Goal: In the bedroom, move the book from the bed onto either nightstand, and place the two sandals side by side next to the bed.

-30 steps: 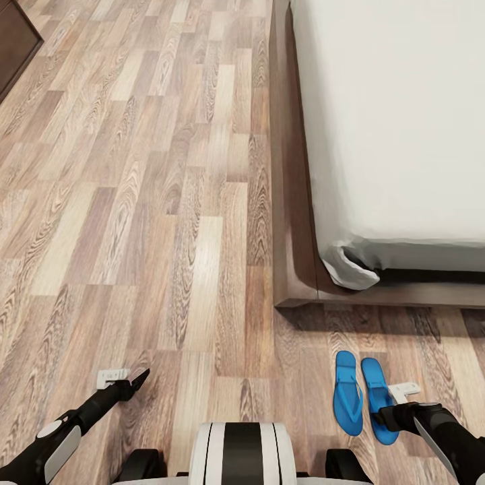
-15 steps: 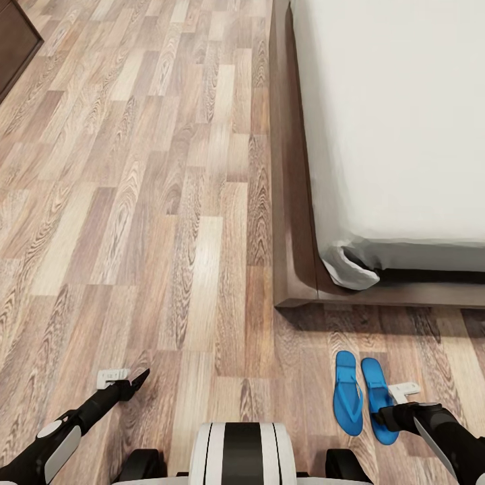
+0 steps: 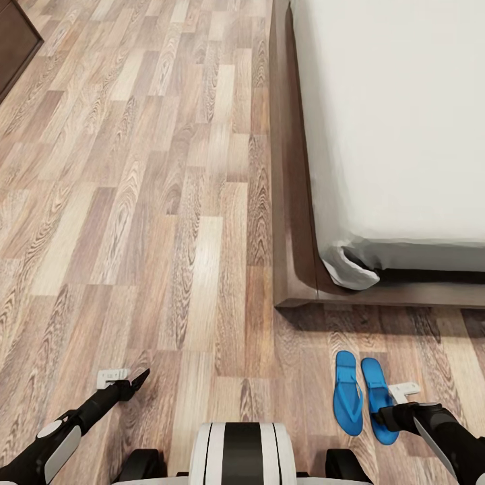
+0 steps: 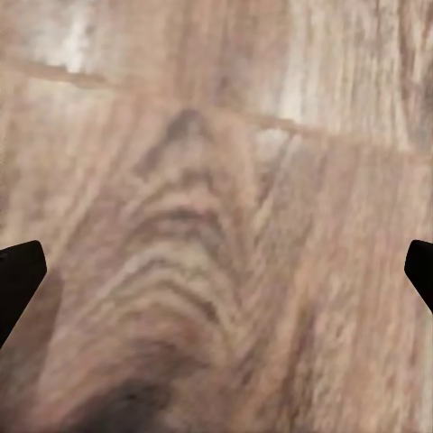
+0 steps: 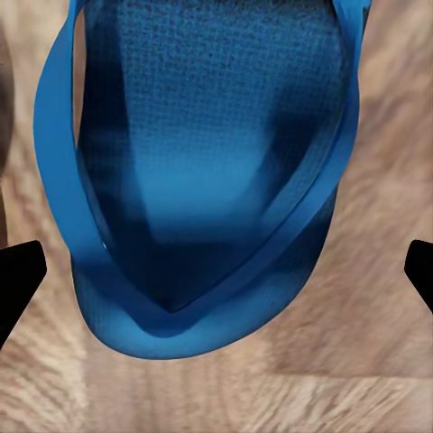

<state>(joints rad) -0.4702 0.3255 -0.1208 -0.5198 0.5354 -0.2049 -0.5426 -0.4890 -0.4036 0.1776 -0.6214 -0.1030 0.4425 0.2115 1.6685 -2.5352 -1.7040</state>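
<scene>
Lifting straight up is advised so the 2 sandals [image 3: 364, 399], laid side by side near the bed [image 3: 296, 269], aren't nudged; right gripper [image 5: 216, 271] is spread wide, empty.

so the count: two blue sandals [image 3: 348, 393] [image 3: 377, 399] side by side on the floor [image 3: 168, 236], one bed [image 3: 397, 121] up at 1 o'clock, two grippers, left [image 3: 118, 378] and right [image 3: 397, 392]

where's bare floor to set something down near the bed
Open floor runs wide between the bed frame and the left end effector. It is crowded by the bed's foot corner, where the sandals lie with the right end effector over one.
</scene>
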